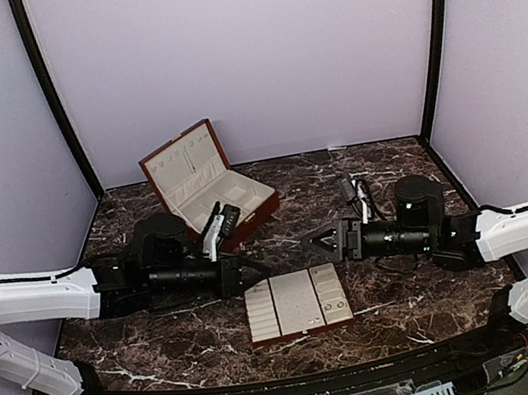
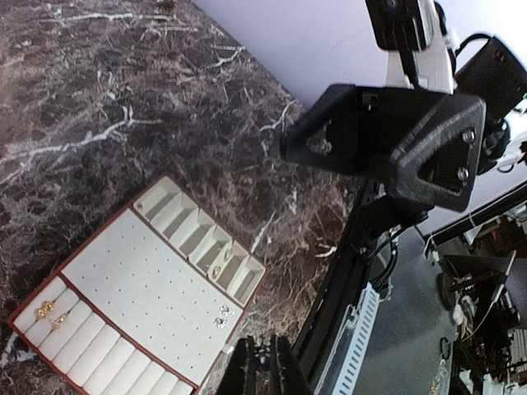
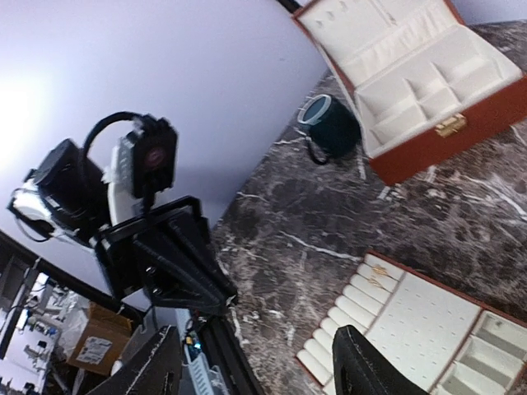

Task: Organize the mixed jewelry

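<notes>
I count one compartment tray (image 1: 297, 302), one red-brown wooden box (image 1: 209, 184) with its lid up, and one dark green cup (image 3: 331, 124) just beside the box, all on the marbled surface (image 1: 165, 331). The mixed jewelry (image 2: 224, 310) lies in the tray. My left wrist camera shows two pale studs (image 2: 221, 322) near one edge of the perforated panel, two golden pieces (image 2: 45, 313) side by side at the end of the ring rolls, and a ring-like piece (image 2: 217, 270) in one of the small compartments. There may be a second one beside it, but it is too small for me to tell.

My left claw (image 2: 263, 354) hangs over the tray's edge near the studs. Its fingers (image 2: 245, 366) are drawn together with only a sliver between them and seem to grip something small. My right claw (image 3: 257, 346) is spread wide and empty, off the tray's far side, touching nothing.

The only label I can find is on a cardboard carton (image 3: 92, 346) off the surface, and it is too small to read
</notes>
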Robot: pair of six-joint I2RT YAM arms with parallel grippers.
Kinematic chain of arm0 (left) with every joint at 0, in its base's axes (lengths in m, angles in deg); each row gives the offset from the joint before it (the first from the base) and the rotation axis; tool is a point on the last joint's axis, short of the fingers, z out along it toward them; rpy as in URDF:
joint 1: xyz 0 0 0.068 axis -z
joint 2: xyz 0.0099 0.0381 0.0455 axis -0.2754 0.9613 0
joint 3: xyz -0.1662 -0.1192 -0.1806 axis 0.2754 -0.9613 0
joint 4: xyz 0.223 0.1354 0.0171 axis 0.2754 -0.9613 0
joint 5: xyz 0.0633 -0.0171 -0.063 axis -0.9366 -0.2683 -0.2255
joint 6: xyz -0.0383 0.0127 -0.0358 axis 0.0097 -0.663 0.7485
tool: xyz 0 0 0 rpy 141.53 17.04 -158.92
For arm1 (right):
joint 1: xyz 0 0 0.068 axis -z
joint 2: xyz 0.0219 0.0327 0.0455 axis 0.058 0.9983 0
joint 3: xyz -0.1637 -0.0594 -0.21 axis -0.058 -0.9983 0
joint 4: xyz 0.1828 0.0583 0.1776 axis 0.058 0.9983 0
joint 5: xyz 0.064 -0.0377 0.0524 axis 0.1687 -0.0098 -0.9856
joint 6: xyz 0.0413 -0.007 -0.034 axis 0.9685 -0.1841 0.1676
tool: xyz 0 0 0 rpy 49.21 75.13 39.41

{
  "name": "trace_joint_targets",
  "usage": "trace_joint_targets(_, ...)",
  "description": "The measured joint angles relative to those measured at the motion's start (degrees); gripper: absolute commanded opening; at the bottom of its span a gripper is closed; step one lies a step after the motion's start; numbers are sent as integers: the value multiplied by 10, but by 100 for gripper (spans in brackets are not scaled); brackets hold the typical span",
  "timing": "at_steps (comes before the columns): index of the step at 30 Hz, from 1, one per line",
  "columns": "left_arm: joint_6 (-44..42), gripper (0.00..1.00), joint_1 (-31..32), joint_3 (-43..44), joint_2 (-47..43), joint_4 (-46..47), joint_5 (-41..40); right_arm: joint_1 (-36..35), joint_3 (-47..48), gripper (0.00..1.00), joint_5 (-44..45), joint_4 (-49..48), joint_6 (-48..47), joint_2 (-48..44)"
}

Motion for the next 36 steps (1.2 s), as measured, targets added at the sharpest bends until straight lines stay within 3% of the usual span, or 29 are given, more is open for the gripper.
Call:
trace_joint_targets(6, -30, 0, 46, 14, 82, -26, -12, 1, 15, 69, 112, 169, -4, 10)
trace_joint_targets(10, -36, 0, 69, 27, 125, -34, -26, 1, 15, 70, 144, 226, 7, 21)
trace_joint_targets(20, -41, 0, 109, 40, 177, -53, -74, 1, -17, 71, 151, 234, 33, 18)
trace_joint_targets(36, -34, 0, 112, 65, 206, -101, -130, 1, -17, 71, 147, 221, 34, 27)
